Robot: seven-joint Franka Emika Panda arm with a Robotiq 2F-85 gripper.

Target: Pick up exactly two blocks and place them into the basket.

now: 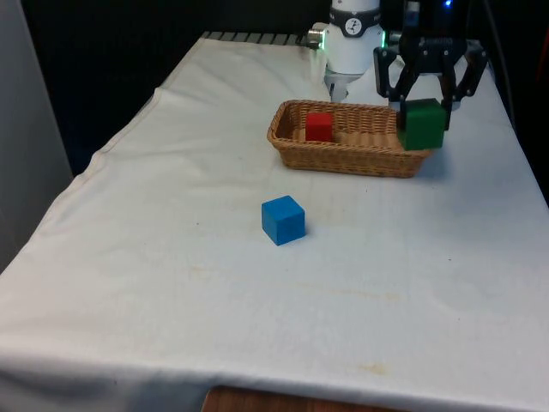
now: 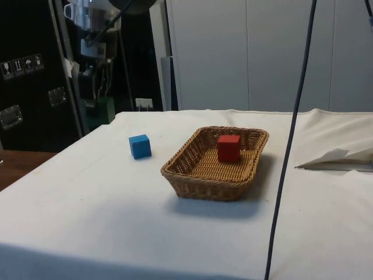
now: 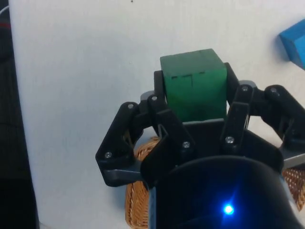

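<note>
- Blue block (image 1: pixel 283 220) sits on the cloth nearest the camera, well apart from the basket (image 1: pixel 343 159), which already contains a red block (image 1: pixel 319 126).
- Gripper (image 1: pixel 426 113) fingers are clamped on the green block (image 1: pixel 422 124), raised over the cloth, well in front of the basket.
- Releasing here risks it clipping the rim and tumbling outside.

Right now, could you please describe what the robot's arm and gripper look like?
The arm is white and rounded, with a green glow at one joint. The gripper is black, with two fingers on hinged, bolted linkages.
</note>
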